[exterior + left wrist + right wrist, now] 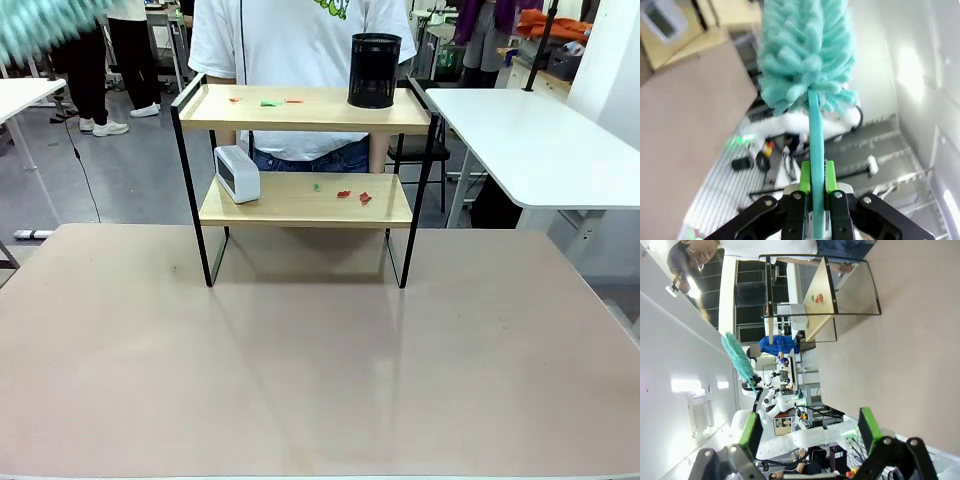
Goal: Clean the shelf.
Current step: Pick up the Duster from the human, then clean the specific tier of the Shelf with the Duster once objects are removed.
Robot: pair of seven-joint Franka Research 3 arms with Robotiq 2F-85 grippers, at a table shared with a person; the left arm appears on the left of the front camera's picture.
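The shelf (300, 121) stands at the far middle of the table, two light wooden boards on a black frame. Red and green scraps (270, 101) lie on its top board, and more scraps (355, 196) on the lower one. A teal fluffy duster (45, 25) shows blurred at the top left corner. My left gripper (815, 192) is shut on the duster's handle, with the duster head (805, 50) rising above it. My right gripper (809, 432) is open and holds nothing, far from the shelf (820, 290). The duster (738, 360) is also in sight there, raised high.
A black mesh cup (374, 70) stands on the top board at the right. A white box-like device (237, 173) sits on the lower board at the left. A person in a white T-shirt (290, 40) stands behind the shelf. White tables (540, 140) flank it.
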